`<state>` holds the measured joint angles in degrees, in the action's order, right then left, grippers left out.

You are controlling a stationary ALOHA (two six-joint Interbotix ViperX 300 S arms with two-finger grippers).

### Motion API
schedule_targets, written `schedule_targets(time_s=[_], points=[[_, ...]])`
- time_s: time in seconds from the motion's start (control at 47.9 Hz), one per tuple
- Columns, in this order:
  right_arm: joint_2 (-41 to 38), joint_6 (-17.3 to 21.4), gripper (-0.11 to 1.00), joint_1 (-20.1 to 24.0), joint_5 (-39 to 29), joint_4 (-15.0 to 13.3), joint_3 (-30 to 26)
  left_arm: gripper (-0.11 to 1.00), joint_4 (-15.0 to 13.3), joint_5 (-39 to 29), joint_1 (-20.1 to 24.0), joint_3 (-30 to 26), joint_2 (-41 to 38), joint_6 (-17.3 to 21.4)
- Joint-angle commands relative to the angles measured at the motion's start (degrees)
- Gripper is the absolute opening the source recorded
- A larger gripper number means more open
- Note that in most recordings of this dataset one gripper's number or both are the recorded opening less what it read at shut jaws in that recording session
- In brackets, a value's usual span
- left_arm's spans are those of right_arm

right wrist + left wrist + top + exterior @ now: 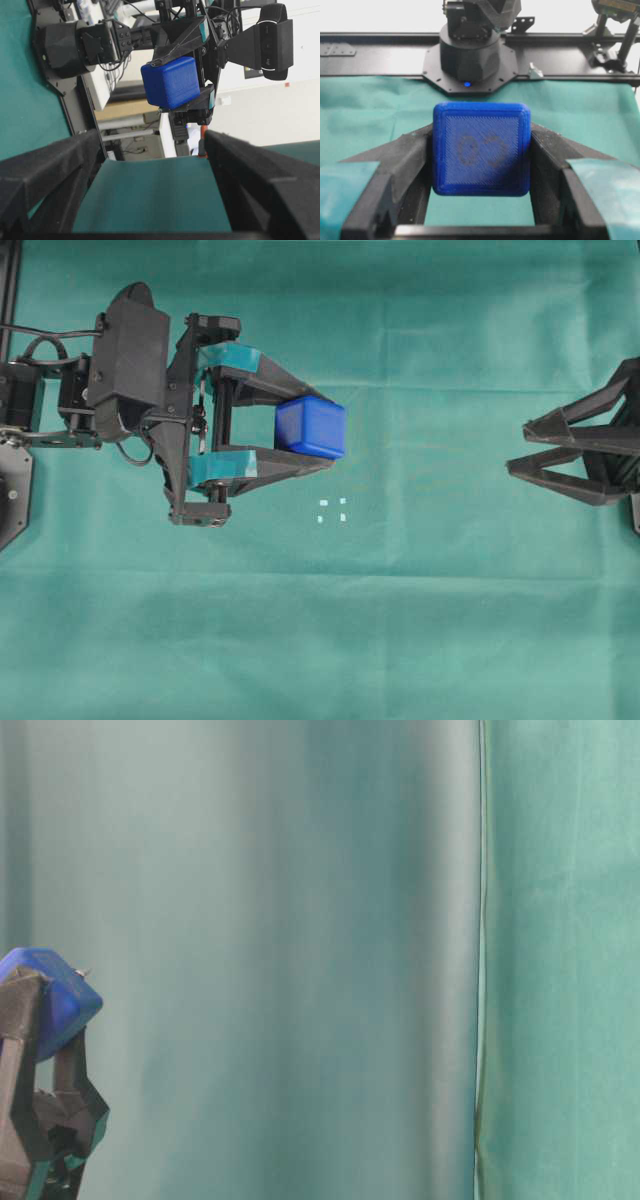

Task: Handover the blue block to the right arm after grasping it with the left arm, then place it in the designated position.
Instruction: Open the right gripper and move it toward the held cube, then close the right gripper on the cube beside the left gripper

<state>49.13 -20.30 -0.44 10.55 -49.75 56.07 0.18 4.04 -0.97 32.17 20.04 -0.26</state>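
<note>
Left arm reaches in from 9 o'clock of the overhead view; left gripper pinches the blue block between its teal-banded fingers, one finger on each side face; block held clear of the green cloth, as the table-level view shows it raised with nothing under it; left wrist view confirms the clamp, the block face with its faint figure-8 mark sitting square between the two fingers.

Right gripper waits at 3 o'clock of the overhead view, plain black fingers spread wide and empty, well apart from the block; right wrist view looks across its own open fingers at the block and the left gripper beyond.

Designated position: four small white marks on the cloth, at about 5 o'clock from the block, near it but uncovered.

Progress, judged: the grasp and lift by the left arm look done; handover not yet made, as the two grippers are apart; left to do: bring the grippers together, right fingers close on free faces of the block, left fingers let go, then the right arm sets the block down inside the four marks; roughly a third along.
</note>
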Motion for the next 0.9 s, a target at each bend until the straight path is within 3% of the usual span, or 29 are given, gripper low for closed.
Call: schedule_targets(time_s=[0.0, 0.355, 0.877], points=[[-0.4, 0.2, 0.94, 0.1, 0.5, 0.0, -1.8, 0.46, -0.1, 0.3, -0.2, -0.6, 1.1, 0.0], [-3.2, 0.1, 0.94, 0.1, 0.6, 0.0, -4.3, 0.46, -0.1, 0.1, -0.2, -0.6, 1.1, 0.0], [-17.9, -0.2, 0.94, -1.1, 0.6, -0.4, -16.3, 0.46, -0.1, -0.4, -0.2, -0.6, 1.1, 0.0]])
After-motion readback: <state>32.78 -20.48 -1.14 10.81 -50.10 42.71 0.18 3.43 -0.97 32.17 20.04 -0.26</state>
